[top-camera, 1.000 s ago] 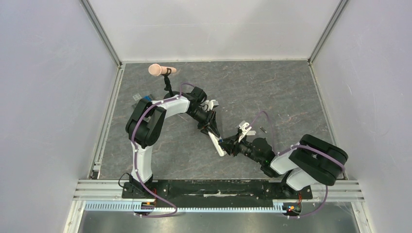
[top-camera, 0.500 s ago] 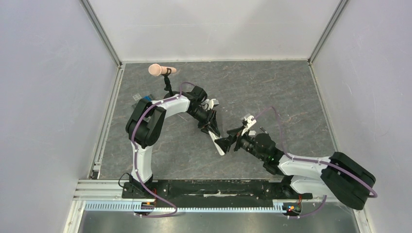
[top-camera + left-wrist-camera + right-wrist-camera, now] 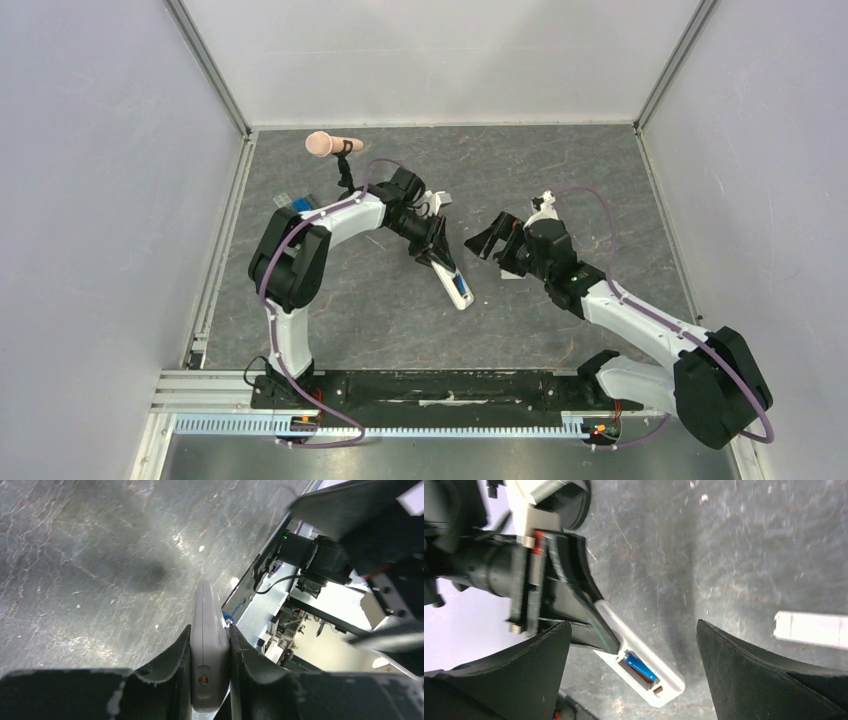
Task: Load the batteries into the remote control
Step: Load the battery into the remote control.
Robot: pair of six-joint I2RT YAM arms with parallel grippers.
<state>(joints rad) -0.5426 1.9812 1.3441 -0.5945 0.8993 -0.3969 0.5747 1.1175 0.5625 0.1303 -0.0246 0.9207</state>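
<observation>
White remote control (image 3: 452, 283) sits clamped in left tool (image 3: 437, 257); right tool (image 3: 492, 238) apart.

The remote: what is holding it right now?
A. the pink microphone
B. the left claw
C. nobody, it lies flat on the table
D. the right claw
B. The left claw is shut on the remote, squeezing it from both sides, while the right claw is wide open with nothing between its fingers.
</observation>
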